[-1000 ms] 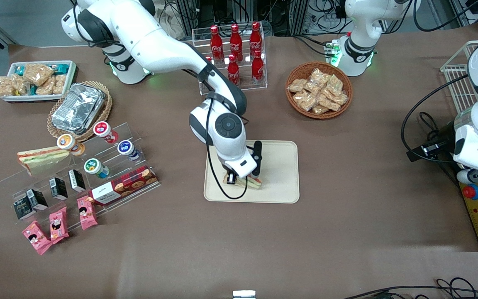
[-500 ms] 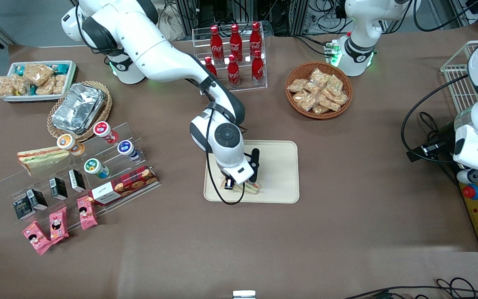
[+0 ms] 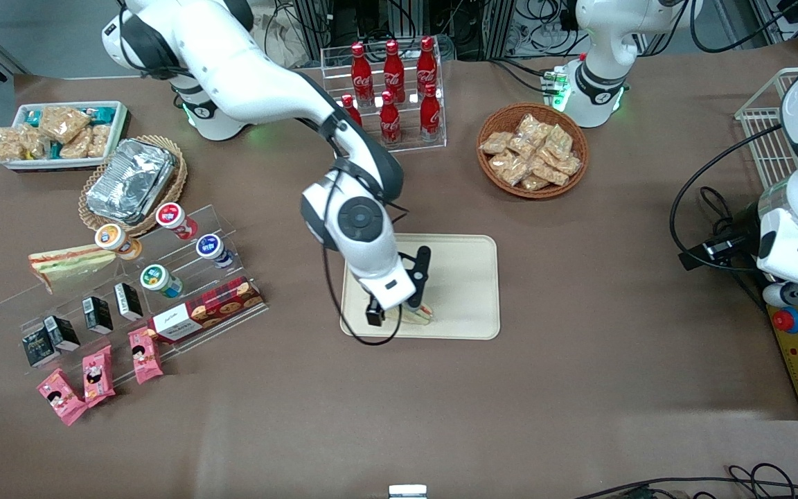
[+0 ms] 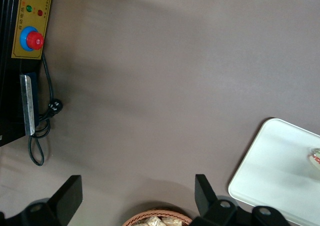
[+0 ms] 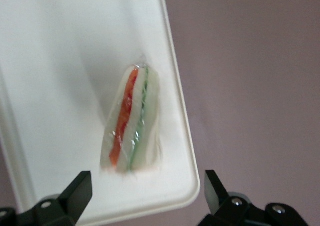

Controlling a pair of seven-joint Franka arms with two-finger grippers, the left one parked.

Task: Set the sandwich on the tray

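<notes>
My end effector (image 5: 145,196) is hovering spread above the sandwich (image 5: 131,121), lying free on the tray (image 3: 468,277) (soft, slippery wrap; grip its bread faces gently).

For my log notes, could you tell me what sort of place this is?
Probably a robotics lab staged as a snack shop: red cola bottles in an acrylic rack, a wrapped triangular sandwich on a cream-beige tray, below the open end effector.

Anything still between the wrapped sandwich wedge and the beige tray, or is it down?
Nothing visible stands between them. The clear-wrapped white-bread sandwich wedge already rests on the cream-beige rectangular tray, close to its rim. The gripper is open above the sandwich, fingers apart and not touching it.
</notes>
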